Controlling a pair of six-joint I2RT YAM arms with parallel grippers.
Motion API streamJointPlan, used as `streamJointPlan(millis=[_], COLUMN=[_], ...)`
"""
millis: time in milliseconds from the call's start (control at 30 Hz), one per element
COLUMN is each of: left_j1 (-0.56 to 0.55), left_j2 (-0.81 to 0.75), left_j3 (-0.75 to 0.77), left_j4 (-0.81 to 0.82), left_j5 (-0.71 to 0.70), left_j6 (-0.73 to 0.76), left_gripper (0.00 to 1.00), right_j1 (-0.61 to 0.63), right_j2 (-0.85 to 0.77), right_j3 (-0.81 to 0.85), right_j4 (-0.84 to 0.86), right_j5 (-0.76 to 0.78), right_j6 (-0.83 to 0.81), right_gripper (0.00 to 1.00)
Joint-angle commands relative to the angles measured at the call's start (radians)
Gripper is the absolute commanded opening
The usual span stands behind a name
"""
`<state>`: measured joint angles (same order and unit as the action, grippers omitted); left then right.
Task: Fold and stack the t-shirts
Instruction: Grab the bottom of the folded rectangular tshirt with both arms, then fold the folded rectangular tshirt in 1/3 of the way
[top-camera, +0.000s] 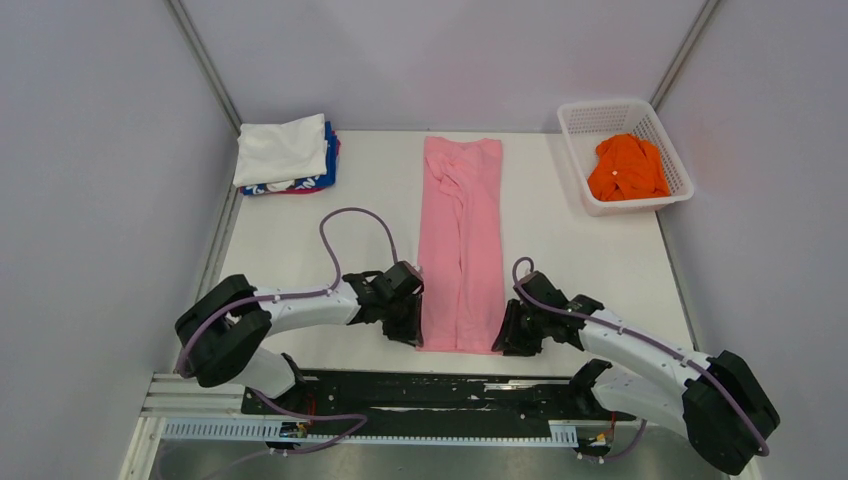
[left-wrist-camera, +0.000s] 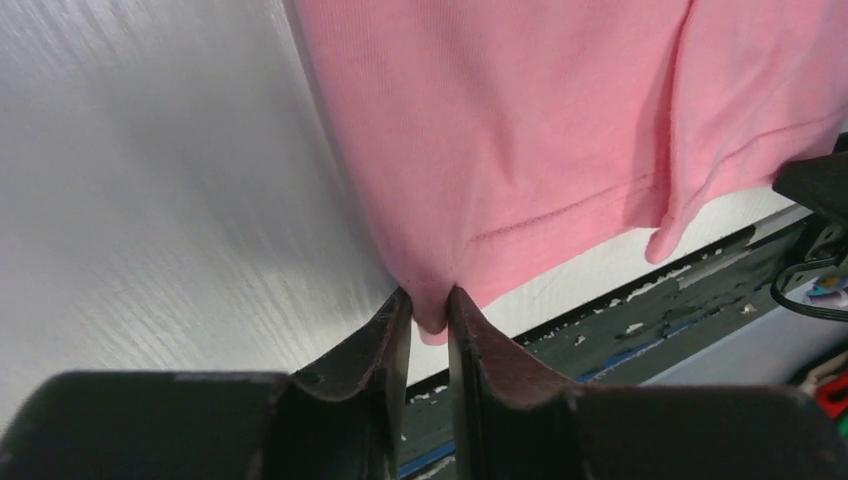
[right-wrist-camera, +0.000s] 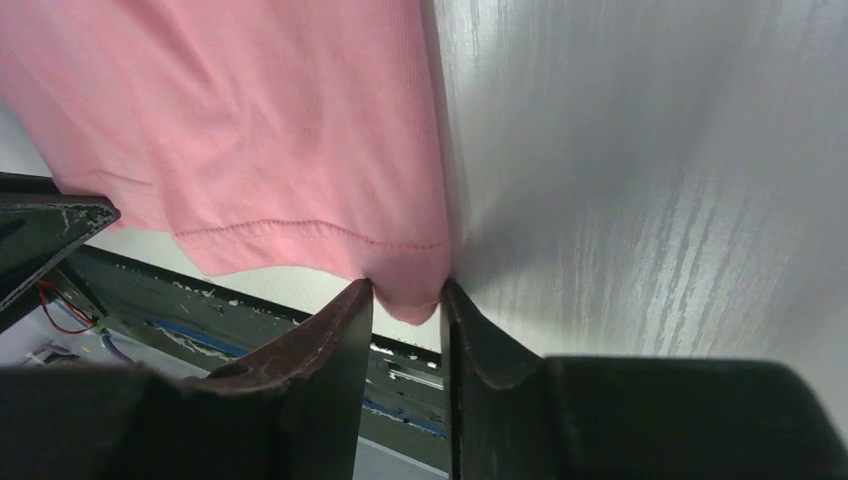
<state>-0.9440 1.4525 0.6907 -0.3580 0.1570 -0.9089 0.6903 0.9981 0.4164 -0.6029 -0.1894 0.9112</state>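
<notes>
1. Left gripper (top-camera: 417, 333) (left-wrist-camera: 430, 300): both fingers closed on cloth. A small nub of hem sits between the tips, and this is the near-left corner of the light pink t-shirt (top-camera: 460, 250) (left-wrist-camera: 500, 120).

2. Right gripper (top-camera: 503, 340) (right-wrist-camera: 408, 290): closed in the same way, pinching the near-right corner of that shirt (right-wrist-camera: 250, 120). A fold of pink shows between the fingertips.

3. Light pink t-shirt: lies flat in the middle of the table (top-camera: 290, 250), folded into a long narrow strip.
   - Long axis: runs straight from the near edge to the far edge, square to the line of the arm bases.
   - Near end: the stitched hem points toward the bases. Both wrist views show its seam line just above the fingers.
   - Far end: rumpled and bunched on its left half.
   - Centre: a lengthwise crease runs down the strip where the two folded sides meet.

4. Folded white t-shirt (top-camera: 282, 150): far-left corner of the table, well apart from the pink strip. It lies on top of the blue/red t-shirt (top-camera: 331, 158), which shows only along the right and near edges of the stack.

5. Orange t-shirt (top-camera: 627, 168): crumpled and unfolded, inside the white mesh basket (top-camera: 573, 150).

6. White mesh basket: far-right corner of the table.
</notes>
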Motion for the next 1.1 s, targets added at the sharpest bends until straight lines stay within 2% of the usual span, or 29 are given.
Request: streamJointPlan(millis=[0,33,100,233,400,567,633,800,1067], left_j1=[-0.015,-0.014,-0.016,-0.016,-0.013,0.044,0.075,0.162,0.346], left_j2=[0.054,0.058,0.053,-0.027,-0.081,-0.069,-0.068,0.007,0.157], left_j3=[0.015,0.020,0.024,0.025,0.024,0.073,0.095,0.224,0.376], left_j4=[-0.004,-0.009,-0.023,-0.046,0.031,0.083,0.121,0.084,0.109], left_j5=[-0.008,-0.006,-0.008,-0.017,0.018,0.050,0.065,0.050,0.101], left_j6=[0.004,0.005,0.007,0.015,0.058,0.091,0.107,0.150,0.165], left_gripper=[0.23,0.13,0.00,0.00,0.00,0.00,0.00,0.00,0.00], right_j1=[-0.002,-0.002,-0.002,-0.002,-0.002,-0.006,-0.017,-0.088,-0.261], right_j2=[0.024,0.027,0.025,-0.013,-0.081,-0.092,-0.066,0.014,0.165], right_j3=[-0.010,-0.010,-0.014,-0.015,0.022,0.081,0.108,0.190,0.318], right_j4=[0.072,0.073,0.077,0.095,0.111,0.119,0.128,0.160,0.258], right_j5=[-0.010,-0.013,-0.021,-0.035,-0.016,0.072,0.104,0.139,0.082], right_j6=[-0.012,-0.015,-0.014,-0.030,-0.068,-0.075,-0.078,-0.089,-0.163], right_gripper=[0.28,0.24,0.16,0.00,0.00,0.00,0.00,0.00,0.00])
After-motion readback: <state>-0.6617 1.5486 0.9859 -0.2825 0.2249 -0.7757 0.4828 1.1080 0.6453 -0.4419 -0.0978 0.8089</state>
